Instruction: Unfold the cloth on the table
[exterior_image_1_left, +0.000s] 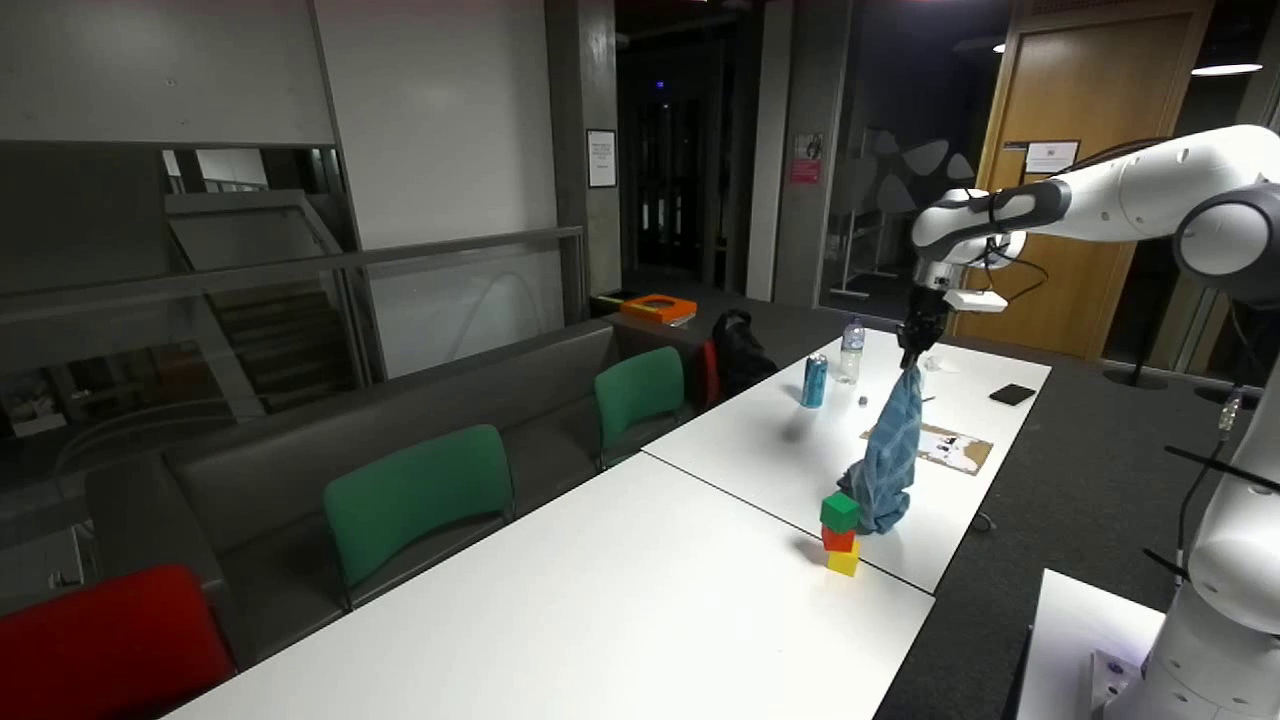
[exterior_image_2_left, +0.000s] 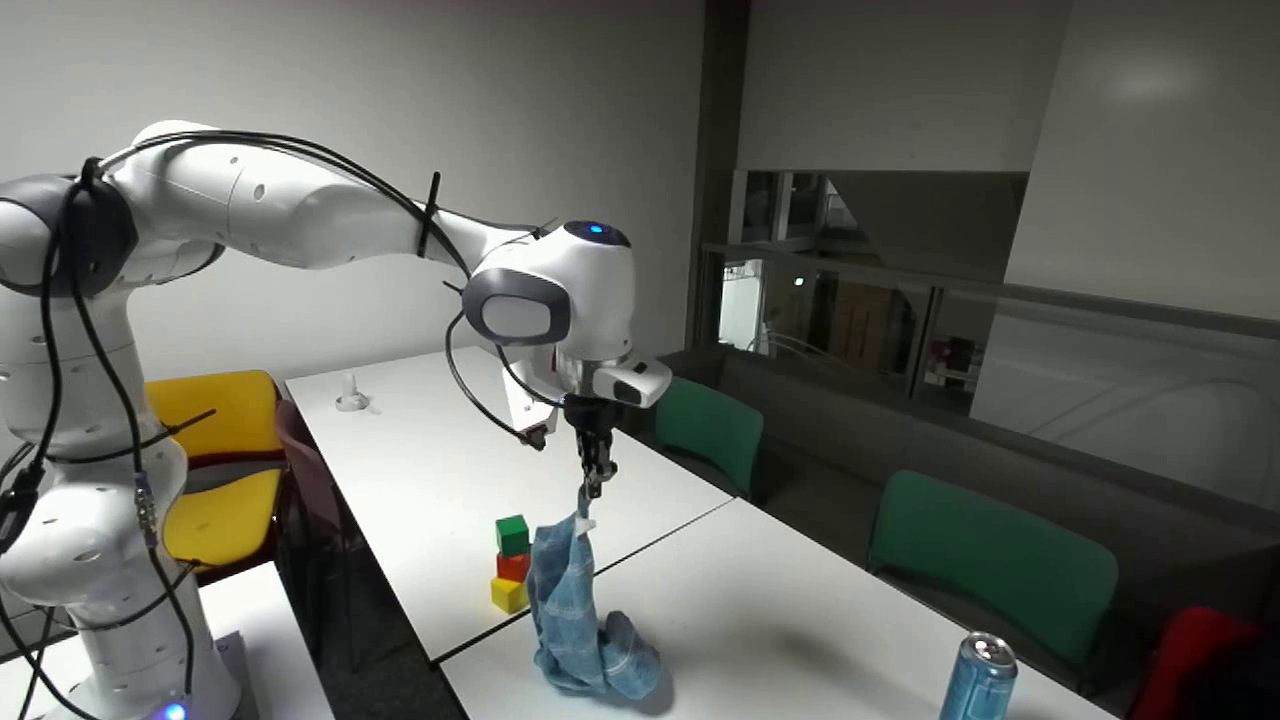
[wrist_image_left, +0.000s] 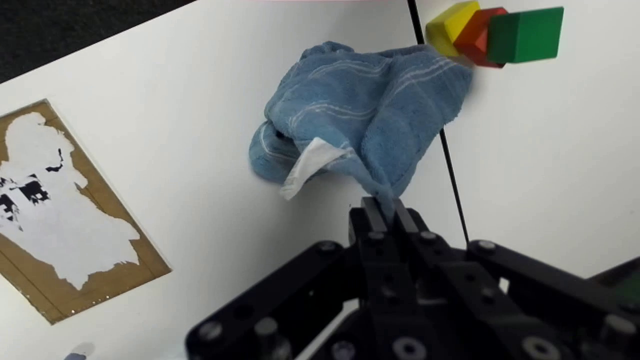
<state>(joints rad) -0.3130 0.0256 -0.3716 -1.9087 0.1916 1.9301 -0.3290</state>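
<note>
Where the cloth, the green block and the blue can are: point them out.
Cloth (wrist_image_left: 350, 95): wrist view, on its striped, bunched middle.
Green block (wrist_image_left: 537, 35): wrist view, on its brighter face.
Blue can (exterior_image_1_left: 814, 382): in an exterior view, middle of its side.

No txt legible in any view: can't make out words on framed notice (exterior_image_1_left: 602, 158) on grey pillar (exterior_image_1_left: 598, 80), red poster (exterior_image_1_left: 805, 168) on another pillar (exterior_image_1_left: 815, 60), white sheet (exterior_image_1_left: 1052, 156) on wooden door (exterior_image_1_left: 1110, 95), bottle label (exterior_image_1_left: 852, 344), blue can (exterior_image_2_left: 978, 685) (both exterior views) or white tag (wrist_image_left: 311, 166) on cloth (wrist_image_left: 345, 95). Torn paper (wrist_image_left: 70, 225) w/ blk marks (wrist_image_left: 34, 192) on brown board (wrist_image_left: 147, 272), wrist view: unreadable.
</note>
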